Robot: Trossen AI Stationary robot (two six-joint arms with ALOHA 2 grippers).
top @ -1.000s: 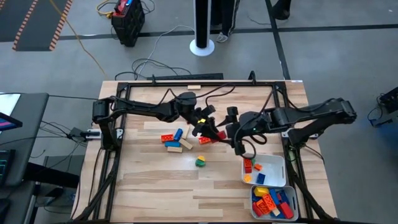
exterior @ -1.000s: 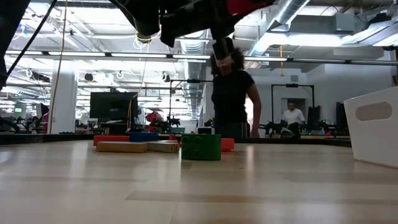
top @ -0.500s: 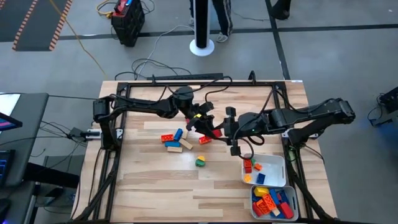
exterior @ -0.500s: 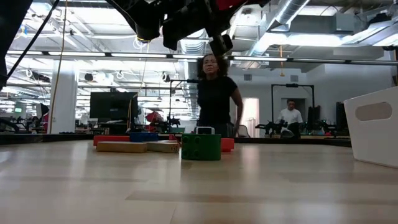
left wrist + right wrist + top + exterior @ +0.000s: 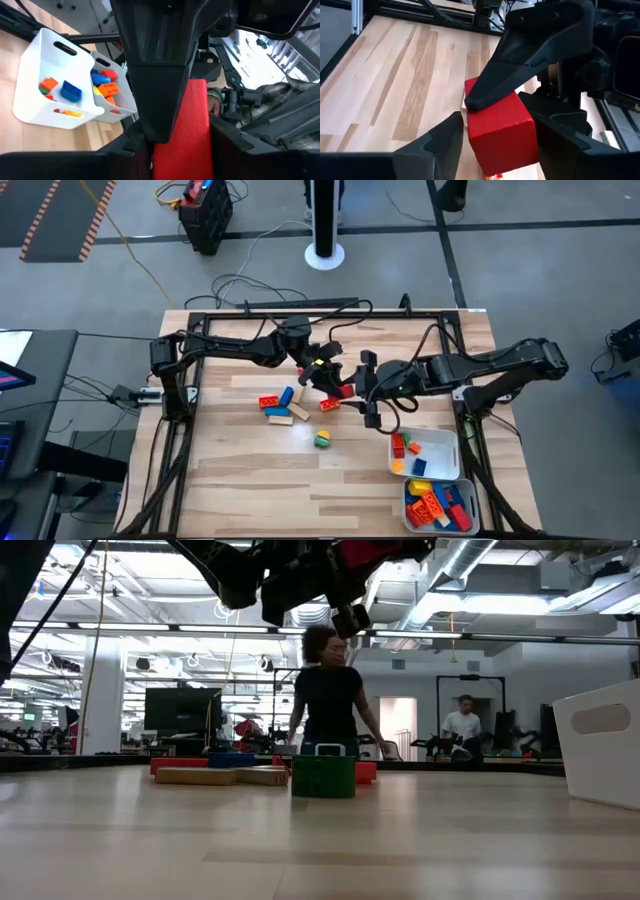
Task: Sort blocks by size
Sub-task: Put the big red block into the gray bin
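Note:
A red block hangs above the table's middle between both grippers; it also shows in the low view. My left gripper reaches in from the left and is shut on it. My right gripper comes from the right, open, with a finger on either side of the block; I cannot tell whether they touch it. Loose blocks lie on the table: red, blue, tan, and a green one with a yellow top. My left gripper pinches the red block between its two fingers, reaching from the table's left. In the right wrist view one of its fingers lies on the block's upper face near one edge; the other finger is hidden behind the block. The block is lifted clear of the table.
Two white trays stand at the near right, one with a few blocks, the nearer one with several. A person walks in the room behind the table. Bare wood lies at the near left.
My right gripper has gone toward the table's left, up to the red block that my left gripper holds, and now has its fingers around it. The block stays lifted clear. The person behind has walked leftward in the low view.

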